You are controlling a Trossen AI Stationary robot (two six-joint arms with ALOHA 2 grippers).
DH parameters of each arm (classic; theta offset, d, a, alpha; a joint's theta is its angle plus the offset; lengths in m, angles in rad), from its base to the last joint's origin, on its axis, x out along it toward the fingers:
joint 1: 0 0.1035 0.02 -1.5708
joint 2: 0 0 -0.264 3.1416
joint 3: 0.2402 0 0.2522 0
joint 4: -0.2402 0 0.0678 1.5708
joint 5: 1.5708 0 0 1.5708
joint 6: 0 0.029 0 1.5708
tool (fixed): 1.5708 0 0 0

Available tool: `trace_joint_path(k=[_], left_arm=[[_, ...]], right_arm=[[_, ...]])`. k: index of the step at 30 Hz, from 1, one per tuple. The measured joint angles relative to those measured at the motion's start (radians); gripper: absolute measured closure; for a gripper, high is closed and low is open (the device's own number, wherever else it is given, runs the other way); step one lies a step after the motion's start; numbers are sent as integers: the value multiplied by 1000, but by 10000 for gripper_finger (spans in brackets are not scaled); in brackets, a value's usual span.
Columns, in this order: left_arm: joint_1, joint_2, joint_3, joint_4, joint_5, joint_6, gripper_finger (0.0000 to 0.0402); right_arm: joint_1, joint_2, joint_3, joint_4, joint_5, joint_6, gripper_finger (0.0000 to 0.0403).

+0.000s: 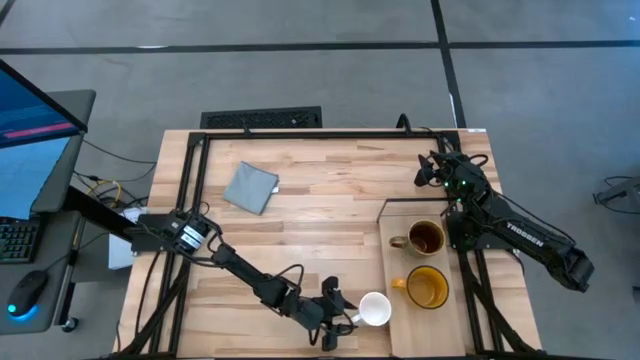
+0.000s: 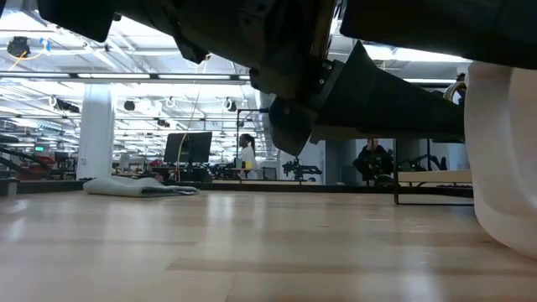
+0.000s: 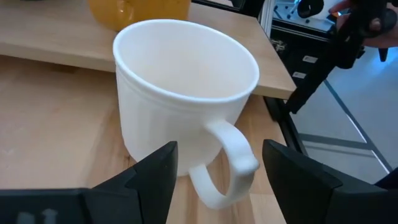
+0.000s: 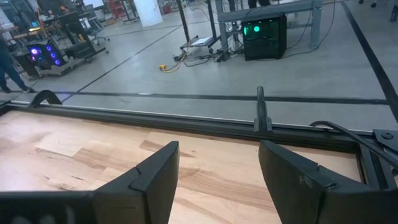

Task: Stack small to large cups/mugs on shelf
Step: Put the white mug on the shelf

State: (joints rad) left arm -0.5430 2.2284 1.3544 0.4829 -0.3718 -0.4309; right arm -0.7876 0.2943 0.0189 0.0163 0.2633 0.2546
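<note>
Straddling white mug (image 3: 180,99) handle, left gripper (image 3: 214,171) jaws wide; right gripper (image 4: 217,174) jaws wide, idle.

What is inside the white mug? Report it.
Nothing shows inside the white mug: bare white wall. Its bottom is hidden by the near rim. The open left end effector flanks its handle.

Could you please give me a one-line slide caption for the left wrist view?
Open left gripper straddling the white mug's handle, yellow mug on the shelf behind.
</note>
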Motion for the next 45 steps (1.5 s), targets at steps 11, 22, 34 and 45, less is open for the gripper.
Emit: trace_joint_path(k=[11,22,34,45], left_arm=[[1,-2,0,-1,-34,-2,175],[4,-3,0,-31,-34,-36,184],[34,-3,-1,-21,49,-52,294],[41,-3,-1,-21,89,-64,331]], right_arm=[[0,0,0,0,0,0,159],[0,0,0,0,0,-1,159],[0,0,0,0,0,-1,159],[0,0,0,0,0,-1,159]])
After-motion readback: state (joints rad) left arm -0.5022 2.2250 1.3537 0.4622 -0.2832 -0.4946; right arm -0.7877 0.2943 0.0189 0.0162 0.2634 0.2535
